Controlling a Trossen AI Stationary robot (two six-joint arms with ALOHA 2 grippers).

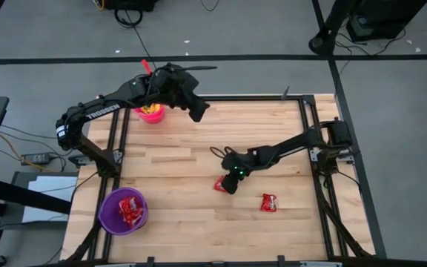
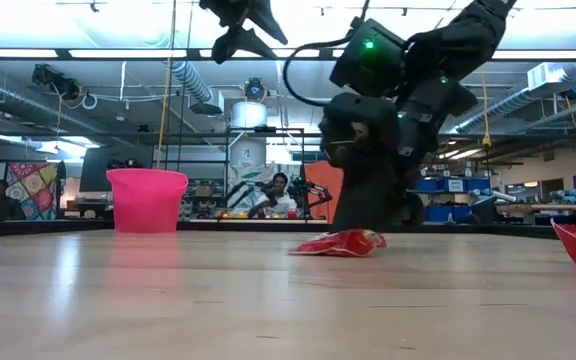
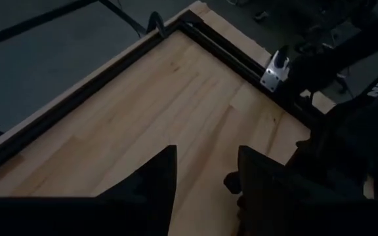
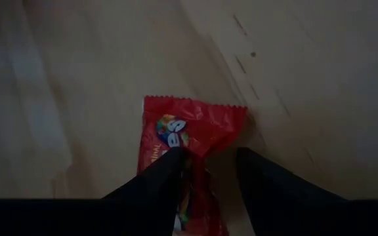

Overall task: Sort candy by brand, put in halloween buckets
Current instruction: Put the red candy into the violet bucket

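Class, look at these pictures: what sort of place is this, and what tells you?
Probably a robotics lab or workshop: exposed ceiling ducts, cables on the floor, and two robot arms over a wooden table in a metal frame.

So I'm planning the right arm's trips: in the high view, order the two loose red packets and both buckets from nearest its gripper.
1. Red packet at the right gripper.
2. Second red packet, toward the right edge.
3. Purple bucket, near-left corner.
4. Pink bucket, far-left.

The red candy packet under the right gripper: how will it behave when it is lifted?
The red candy packet looks thin and crinkled, so it will probably flop. It seems light. Its shiny wrapper may slip in the right gripper.
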